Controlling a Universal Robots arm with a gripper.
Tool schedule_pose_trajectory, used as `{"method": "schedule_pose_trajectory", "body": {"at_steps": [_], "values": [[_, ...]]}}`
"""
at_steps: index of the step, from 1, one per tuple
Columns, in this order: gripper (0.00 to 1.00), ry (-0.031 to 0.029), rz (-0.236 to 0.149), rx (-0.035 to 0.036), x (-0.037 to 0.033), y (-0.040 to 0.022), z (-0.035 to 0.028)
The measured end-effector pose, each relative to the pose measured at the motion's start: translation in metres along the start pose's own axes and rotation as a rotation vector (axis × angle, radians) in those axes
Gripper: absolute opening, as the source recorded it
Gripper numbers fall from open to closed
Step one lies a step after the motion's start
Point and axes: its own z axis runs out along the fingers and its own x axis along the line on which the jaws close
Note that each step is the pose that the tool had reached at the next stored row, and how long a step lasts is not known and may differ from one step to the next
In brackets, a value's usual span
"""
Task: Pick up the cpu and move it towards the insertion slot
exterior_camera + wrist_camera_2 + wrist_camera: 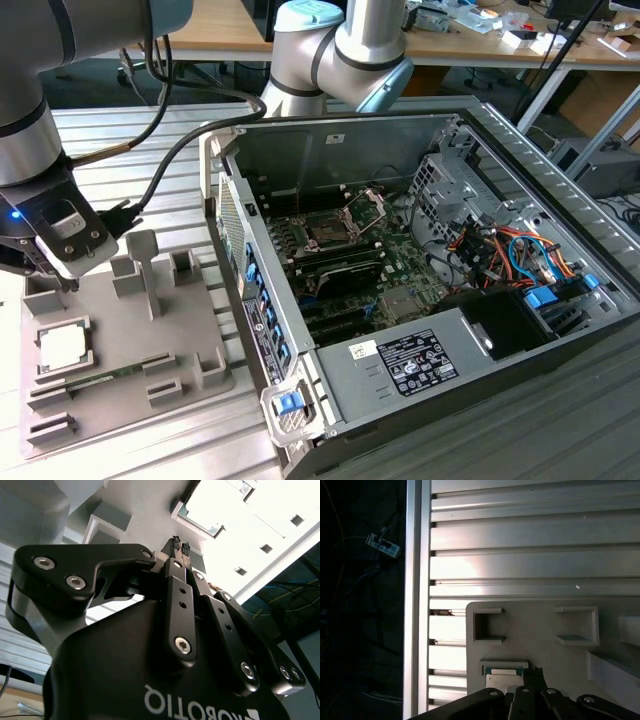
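Your fingers [176,545] are pinched shut on nothing and the cpu [62,345] lies flat in the grey tray [170,330] well below and to one side of their tips, so open wide and square up on 2 opposite edges.

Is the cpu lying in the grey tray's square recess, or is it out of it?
In. The cpu lies flat inside the square recess of the grey tray, its pale top uncovered.

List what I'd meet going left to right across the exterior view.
cpu → tray post → insertion slot → orange and blue cables
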Motion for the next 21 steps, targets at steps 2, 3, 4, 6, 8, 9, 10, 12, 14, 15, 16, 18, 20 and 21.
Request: {"method": "schedule_pose_trajectory", "body": {"at_steps": [2,3,4,6,8,9,10,12,14,15,16,18,20,21], "values": [[0.11,0.0000,0.000,0.0000,0.0000,0.0000,0.0004],[0.11,0.0000,0.000,0.0000,0.0000,0.0000,0.0005],[0.11,0.0000,0.000,0.0000,0.0000,0.0000,0.0007],[0.11,0.0000,0.000,0.0000,0.0000,0.0000,0.0011],[0.11,0.0000,0.000,0.0000,0.0000,-0.0001,0.0014],[0.11,0.0000,0.000,0.0000,0.0000,-0.0001,0.0016],[0.11,0.0000,0.000,0.0000,0.0000,-0.0001,0.0018],[0.11,0.0000,0.000,0.0001,0.0000,-0.0001,0.0024],[0.11,0.0000,0.000,0.0000,0.0000,-0.0002,0.0032],[0.11,0.0000,0.000,0.0000,0.0000,-0.0003,0.0034],[0.11,0.0000,0.000,-0.0001,0.0000,-0.0003,0.0036],[0.11,0.0001,0.000,0.0000,0.0000,-0.0003,0.0040],[0.11,0.0000,0.000,0.0000,0.0000,-0.0004,0.0045],[0.11,-0.0001,0.000,0.0000,0.0000,-0.0004,0.0047]]}}
